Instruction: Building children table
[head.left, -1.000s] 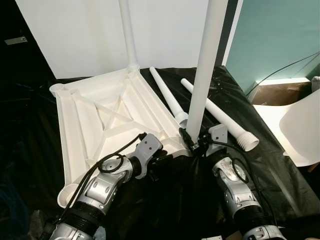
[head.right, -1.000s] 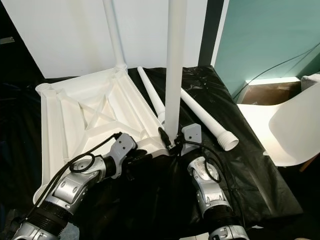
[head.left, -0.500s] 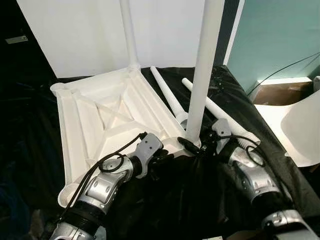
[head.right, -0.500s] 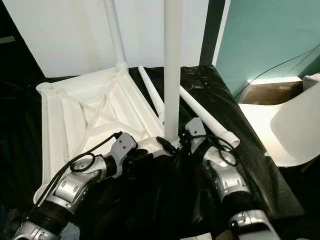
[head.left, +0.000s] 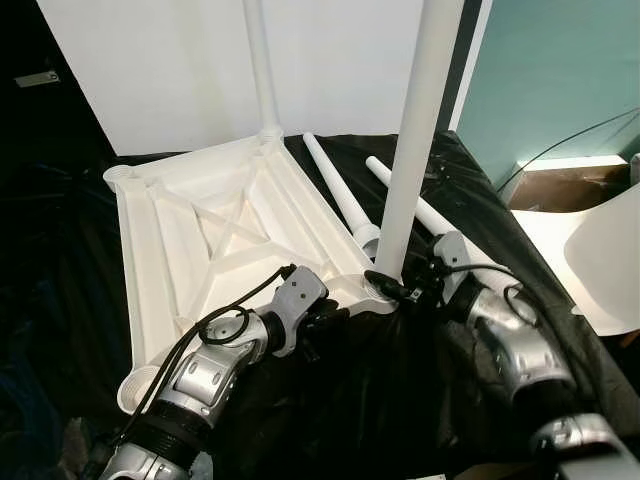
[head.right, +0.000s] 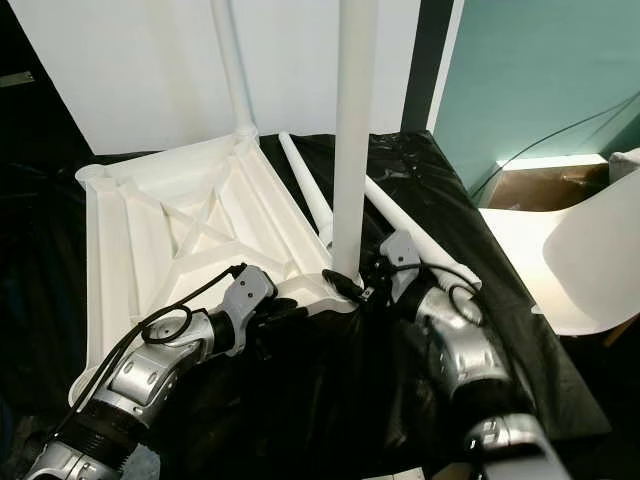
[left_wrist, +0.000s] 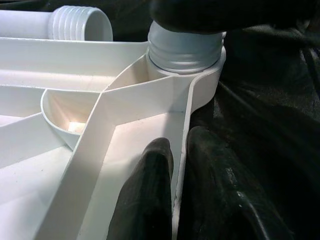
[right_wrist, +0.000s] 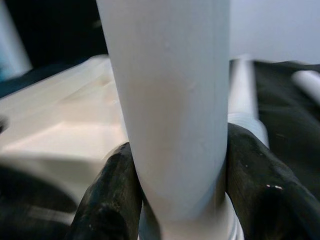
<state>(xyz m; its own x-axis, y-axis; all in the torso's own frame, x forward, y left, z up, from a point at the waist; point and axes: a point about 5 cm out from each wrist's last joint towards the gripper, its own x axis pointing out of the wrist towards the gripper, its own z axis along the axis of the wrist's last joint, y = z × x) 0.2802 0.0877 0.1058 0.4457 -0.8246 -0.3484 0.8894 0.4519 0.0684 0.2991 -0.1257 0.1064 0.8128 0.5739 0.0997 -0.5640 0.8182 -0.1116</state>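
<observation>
progress: two legs up, two to go, as I read it. Far leg (head.left: 260, 70) stands in the far corner socket; near leg (head.left: 412, 150) stands in the near right corner socket (head.left: 378, 290). I can't tell if it's screwed fully home; the left wrist view shows thread still above the socket.
left to do: two loose legs (head.left: 340, 195) lie on the black sheet (head.left: 500, 215) just beside the top's right edge. Two left-side sockets, one far (head.left: 122, 178) and one near (head.left: 135, 385), are open.
tabletop (head.left: 215, 240): white plastic, upside down on the black sheet, ribbed underside with an X brace, round sockets at the corners. I see no cracks.
legs: smooth white tubes, slightly tapered, ribbed thread at the fat end.
right gripper (right_wrist: 177, 200): I have it clamped on the near leg just above the socket, one finger either side of the tube.
left gripper (left_wrist: 172, 195): pinched on the tabletop's edge rib near that same corner, one finger inside the rim, one outside. I judge it's bracing the top while the leg turns.
risk: long leg, low grip. It could tip if the thread isn't biting.
</observation>
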